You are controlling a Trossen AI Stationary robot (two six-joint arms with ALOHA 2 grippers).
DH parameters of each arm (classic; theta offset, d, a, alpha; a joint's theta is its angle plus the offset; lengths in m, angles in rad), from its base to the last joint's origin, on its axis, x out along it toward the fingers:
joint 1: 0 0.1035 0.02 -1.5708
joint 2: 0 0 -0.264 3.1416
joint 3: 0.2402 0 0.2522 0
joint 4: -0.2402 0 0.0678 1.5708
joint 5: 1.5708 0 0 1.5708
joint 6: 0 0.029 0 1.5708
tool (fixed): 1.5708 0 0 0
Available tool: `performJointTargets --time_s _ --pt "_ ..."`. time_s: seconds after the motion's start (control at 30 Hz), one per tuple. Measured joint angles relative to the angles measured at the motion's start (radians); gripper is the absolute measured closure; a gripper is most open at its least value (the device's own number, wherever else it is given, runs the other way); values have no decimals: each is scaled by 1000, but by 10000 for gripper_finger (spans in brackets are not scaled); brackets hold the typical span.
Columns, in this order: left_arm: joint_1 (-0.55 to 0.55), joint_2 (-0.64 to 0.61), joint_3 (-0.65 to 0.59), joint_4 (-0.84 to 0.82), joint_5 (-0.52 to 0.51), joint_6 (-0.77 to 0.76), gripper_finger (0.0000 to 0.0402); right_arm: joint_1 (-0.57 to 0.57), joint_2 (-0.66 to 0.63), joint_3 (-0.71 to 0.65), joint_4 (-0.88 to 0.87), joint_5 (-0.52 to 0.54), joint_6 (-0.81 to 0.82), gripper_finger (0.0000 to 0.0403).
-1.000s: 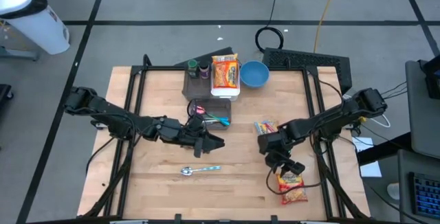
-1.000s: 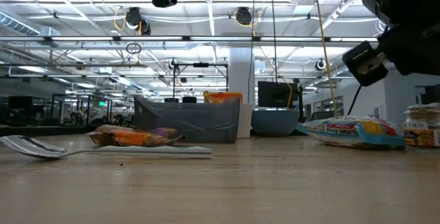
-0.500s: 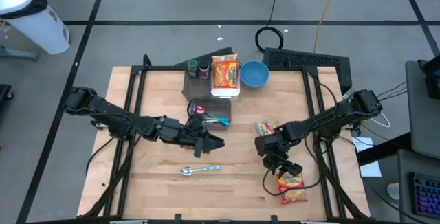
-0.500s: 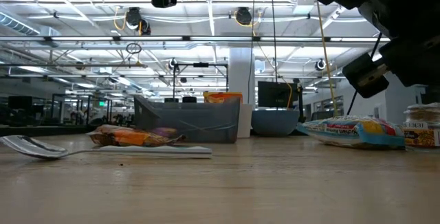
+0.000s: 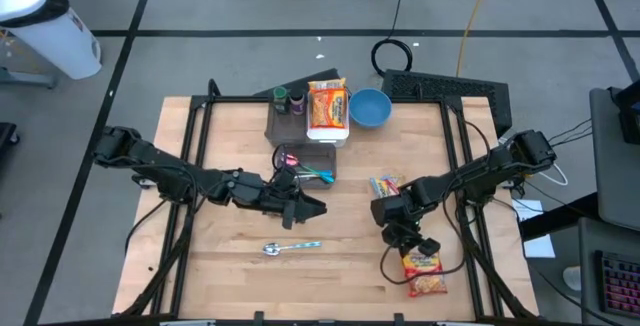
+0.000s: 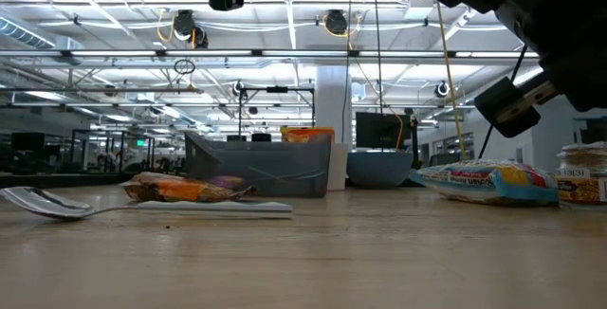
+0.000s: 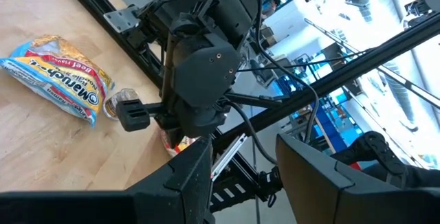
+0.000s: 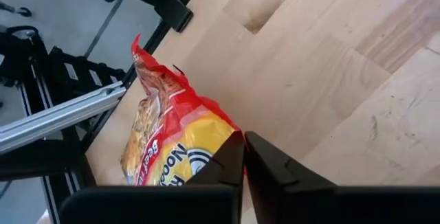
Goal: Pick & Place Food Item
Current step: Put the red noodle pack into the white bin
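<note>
A red-and-yellow noodle packet (image 5: 426,272) lies flat near the table's near right corner; the right wrist view shows it close up (image 8: 165,138). My right gripper (image 5: 413,247) slants down at the packet's far end, shut (image 8: 244,152). A second noodle packet with a blue edge (image 5: 385,184) lies on the table farther back (image 7: 58,86). My left gripper (image 5: 312,206) hovers level over the table's middle, open and holding nothing (image 7: 240,176). My right gripper has its two fingers closed together at the red packet's far edge (image 8: 230,136), only at the packet's rim. The fingers come slanting down from the table's far side. They hide whether the foil lies between the tips. The packet rests flat on the table.
A spoon (image 5: 290,248) lies near the front middle. A grey tray (image 5: 305,161) holding small items sits behind my left gripper. At the far edge stand a white bin with an orange packet (image 5: 327,106), a blue bowl (image 5: 370,109) and small bottles (image 5: 285,99). Black frame rails run along both sides.
My right gripper's fingers have shut at the red packet's far edge. The packet lies where it was. My left arm has kept still.
</note>
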Motion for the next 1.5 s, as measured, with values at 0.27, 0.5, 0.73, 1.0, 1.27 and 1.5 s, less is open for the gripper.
performJointTargets --time_s 0.27,0.5,0.73,1.0,1.27,1.5 --pt "0 0 0 0 1 0 231 -2 -24 0 13 25 98 402" --pt "0 0 0 6 3 -1 231 -34 -127 0 71 66 247 402" --pt "0 0 0 54 -1 -3 231 -106 -246 0 187 146 416 403" --pt "2 0 0 129 -2 11 231 -154 -288 0 344 178 627 403" --pt "5 -40 0 99 -1 92 231 -199 -288 0 581 179 816 403" --pt "39 -192 1 -138 -3 200 231 -278 -288 0 782 231 990 403"
